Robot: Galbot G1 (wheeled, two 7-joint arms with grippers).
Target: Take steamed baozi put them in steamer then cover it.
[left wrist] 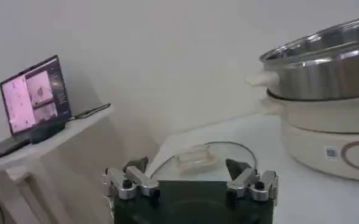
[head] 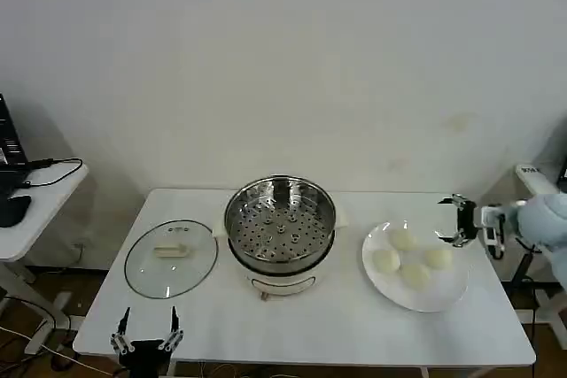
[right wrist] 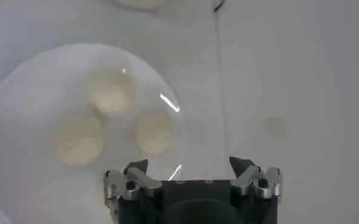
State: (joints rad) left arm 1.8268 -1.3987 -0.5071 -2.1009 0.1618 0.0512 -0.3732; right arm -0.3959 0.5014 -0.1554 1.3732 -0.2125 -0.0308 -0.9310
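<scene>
The right gripper (head: 458, 220), fingers spread, hovers beside the white plate (head: 447, 294) with four steamed baozi (head: 403, 240). The left gripper (head: 147, 329), also spread, waits near the cover (head: 171, 258), which seems to lie flat on the table (head: 337, 325) beside the open steamer (head: 280, 219).

No legible text. My left wrist view catches a small code sticker (left wrist: 331, 153) on the steamer base (left wrist: 325, 137), unreadable.

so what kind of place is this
Probably a robot test room, not a kitchen: a bare white table against a blank wall, a steamer staged on it, and a laptop on a side desk.
</scene>
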